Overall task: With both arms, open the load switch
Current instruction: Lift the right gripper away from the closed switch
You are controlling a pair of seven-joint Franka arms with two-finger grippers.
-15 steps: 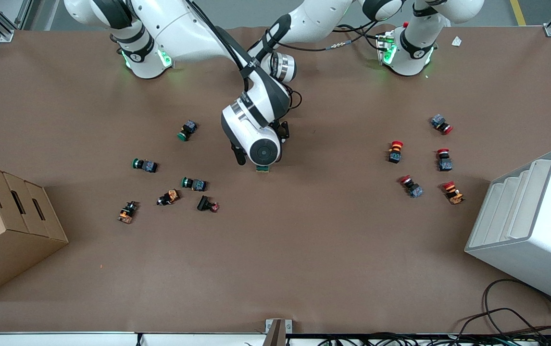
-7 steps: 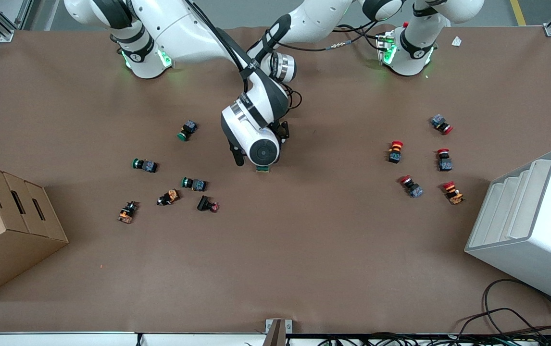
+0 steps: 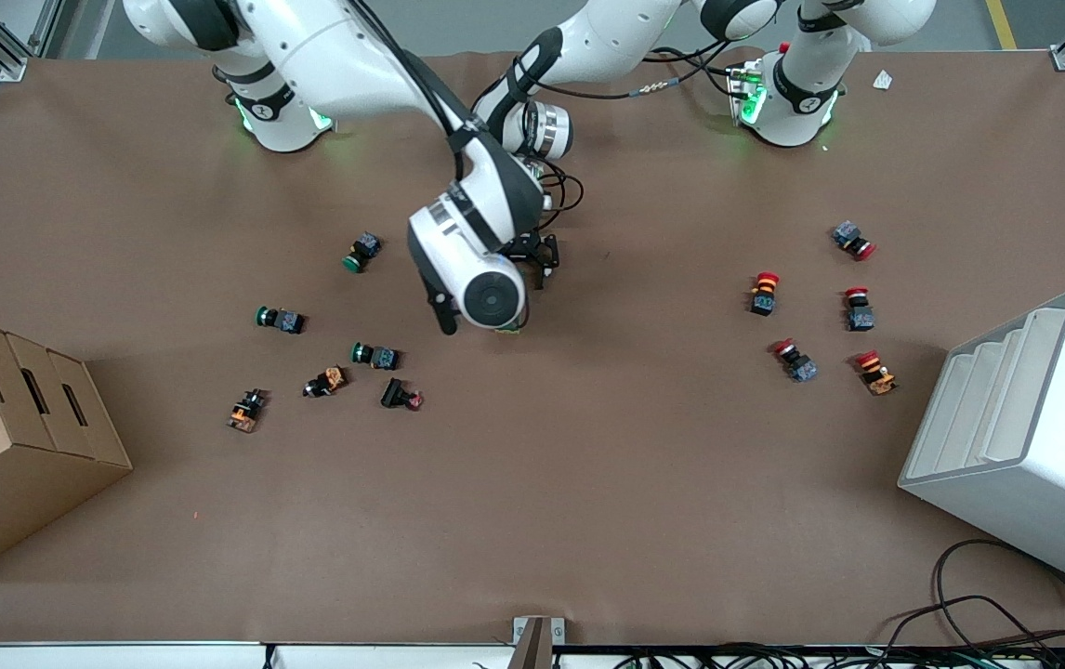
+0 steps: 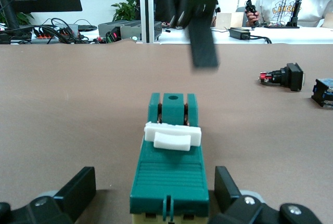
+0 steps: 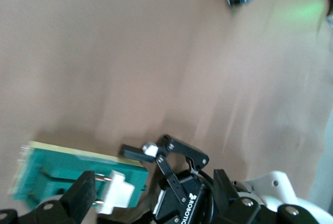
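Mid-table: load switch (image 4: 169, 172) between left pincer (image 4: 156, 195) fingers.

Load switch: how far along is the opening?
Done: both claws are at the load switch. In hand: the left claw straddles it, open, and the right claw hovers over it, open. Left: nothing; neither grips it or its white lever, and opening is done.
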